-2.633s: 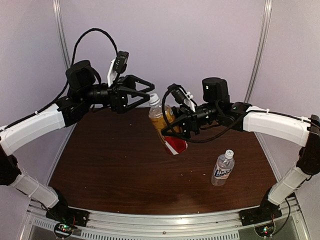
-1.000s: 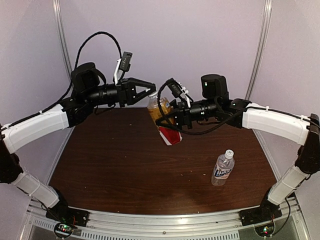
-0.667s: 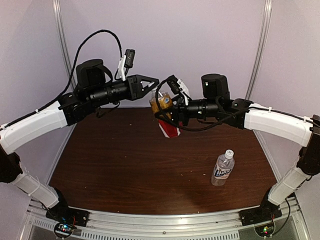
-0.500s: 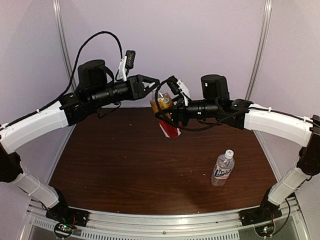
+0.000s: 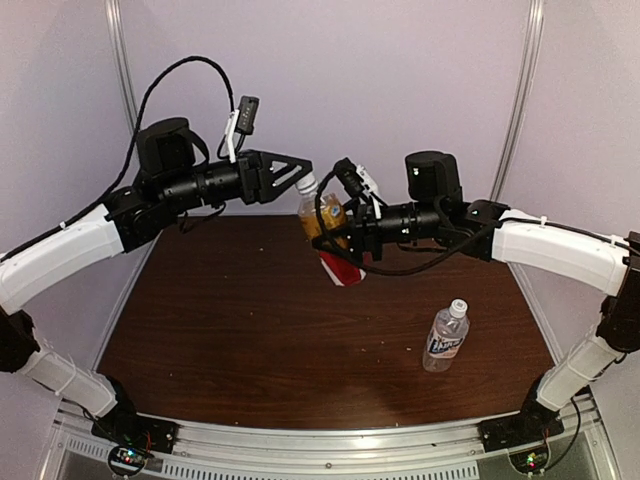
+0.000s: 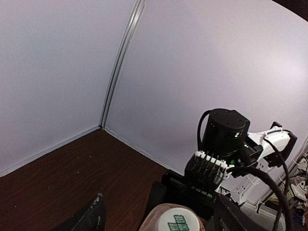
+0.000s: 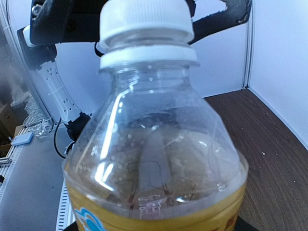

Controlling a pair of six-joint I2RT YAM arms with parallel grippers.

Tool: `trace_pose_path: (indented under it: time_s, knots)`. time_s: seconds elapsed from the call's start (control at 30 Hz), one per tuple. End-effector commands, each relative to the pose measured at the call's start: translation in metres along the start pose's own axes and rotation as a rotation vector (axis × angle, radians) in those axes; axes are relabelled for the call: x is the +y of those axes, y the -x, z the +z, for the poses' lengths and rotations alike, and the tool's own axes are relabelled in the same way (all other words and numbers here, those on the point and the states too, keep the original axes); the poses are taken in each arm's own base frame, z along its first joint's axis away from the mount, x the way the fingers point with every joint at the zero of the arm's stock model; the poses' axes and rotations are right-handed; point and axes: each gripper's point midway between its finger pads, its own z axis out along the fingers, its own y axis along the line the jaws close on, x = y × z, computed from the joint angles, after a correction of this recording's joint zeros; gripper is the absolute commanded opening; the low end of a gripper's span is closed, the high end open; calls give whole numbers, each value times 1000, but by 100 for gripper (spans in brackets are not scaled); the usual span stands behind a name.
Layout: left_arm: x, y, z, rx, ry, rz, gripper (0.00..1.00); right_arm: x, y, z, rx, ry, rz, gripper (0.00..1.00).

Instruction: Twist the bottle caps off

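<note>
My right gripper [image 5: 334,236] is shut on the amber-brown bottle [image 5: 327,212] with a red label [image 5: 346,271], holding it tilted above the table's far side. Its white cap [image 5: 308,183] sits on the neck and shows large in the right wrist view [image 7: 144,19]. My left gripper [image 5: 304,175] stands open around that cap, its fingers [image 6: 92,216] apart from the cap [image 6: 176,223] on both sides. The clear bottle [image 5: 446,340] with a white-and-blue label stands upright on the table at the right, its white cap [image 5: 458,305] on.
The dark brown table [image 5: 230,320] is enclosed by pale walls with metal corner rails [image 5: 122,70]. Cables [image 5: 185,65] loop above the left arm. Both arms meet over the table's far middle.
My left gripper was shut on the amber bottle's cap and has opened, pulling back slightly to the left. The bottle in my right gripper has shifted a little; the cap stays on.
</note>
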Motion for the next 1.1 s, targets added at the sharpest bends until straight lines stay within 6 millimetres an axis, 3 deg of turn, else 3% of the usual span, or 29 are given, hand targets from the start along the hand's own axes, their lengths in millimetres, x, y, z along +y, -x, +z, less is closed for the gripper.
trace_pose_path:
  time_s: [0.0,0.17,0.4,0.63,1.07]
  knots:
    - [-28,19,-19,-43,-132,144,80,30,9,-10,-20,142,-34,63]
    - [-37,17,-28,-15,-232,190,82,49,10,-13,-18,259,-31,63]
    - [-67,1,-32,36,-483,257,82,70,11,-15,-8,419,-4,63]
    - [-71,-8,-27,45,-579,257,81,78,11,-14,-8,505,32,63]
    - [-71,-26,-23,82,-664,207,63,78,13,-10,-19,534,50,63]
